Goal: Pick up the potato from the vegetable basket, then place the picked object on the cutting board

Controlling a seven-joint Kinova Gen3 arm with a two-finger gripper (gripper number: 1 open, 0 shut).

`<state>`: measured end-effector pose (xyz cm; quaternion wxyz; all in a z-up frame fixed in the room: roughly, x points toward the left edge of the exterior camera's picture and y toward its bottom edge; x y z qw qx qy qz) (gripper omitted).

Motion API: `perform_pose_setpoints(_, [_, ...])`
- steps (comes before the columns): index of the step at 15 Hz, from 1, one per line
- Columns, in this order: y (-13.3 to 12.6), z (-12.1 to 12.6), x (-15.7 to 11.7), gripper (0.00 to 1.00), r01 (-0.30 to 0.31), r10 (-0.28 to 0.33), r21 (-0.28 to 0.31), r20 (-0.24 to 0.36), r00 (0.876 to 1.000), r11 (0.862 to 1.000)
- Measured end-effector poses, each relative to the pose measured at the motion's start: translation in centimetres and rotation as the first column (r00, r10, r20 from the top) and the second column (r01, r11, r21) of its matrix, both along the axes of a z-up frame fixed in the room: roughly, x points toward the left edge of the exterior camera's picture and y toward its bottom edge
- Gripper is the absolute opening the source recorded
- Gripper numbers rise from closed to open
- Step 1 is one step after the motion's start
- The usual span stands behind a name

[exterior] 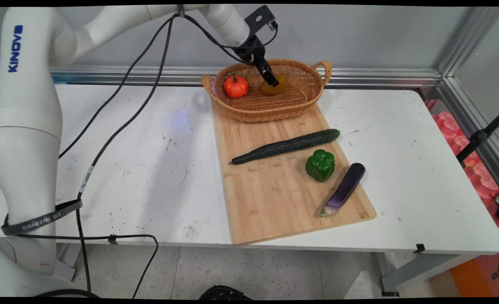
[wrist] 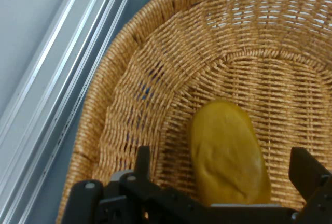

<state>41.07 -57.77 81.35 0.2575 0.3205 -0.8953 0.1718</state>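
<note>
In the wicker basket (exterior: 270,110) an orange pumpkin (exterior: 235,85) sits at the left, well apart from the gripper (exterior: 270,80), which is lowered over a yellow fruit (exterior: 275,86) to the pumpkin's right. In the hand view the fingers (wrist: 142,160) stand wide, one each side of the fruit (wrist: 228,154), without touching. Its long axis runs directly away from the hand, between the jaws.

White rectangular table (exterior: 401,177) with scuffed top, long pale wooden cutting board (exterior: 275,190) lying flat on it right of centre, near end reaching the table's front edge, black cables (exterior: 118,126) trailing left of the board
</note>
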Motion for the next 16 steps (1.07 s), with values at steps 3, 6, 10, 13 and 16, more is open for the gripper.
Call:
perform_pose_setpoints(3, [-0.4, -0.8, -0.3, 1.0, 0.007, -0.007, -0.007, -0.002, 1.0, 1.0])
perform_pose_setpoints(6, [-0.7, -1.6, -0.7, 1.0, 0.019, -0.019, -0.013, -0.002, 1.0, 1.0])
perform_pose_setpoints(10, [-0.9, -2.2, -1.0, 0.0, 0.028, -0.028, -0.021, -0.003, 1.0, 0.999])
perform_pose_setpoints(13, [-1.0, -2.7, -1.3, 0.0, 0.038, -0.038, -0.023, -0.002, 0.999, 0.999])
perform_pose_setpoints(16, [-0.8, -2.9, -1.6, 0.0, 0.044, -0.044, -0.019, -0.002, 0.999, 0.999])
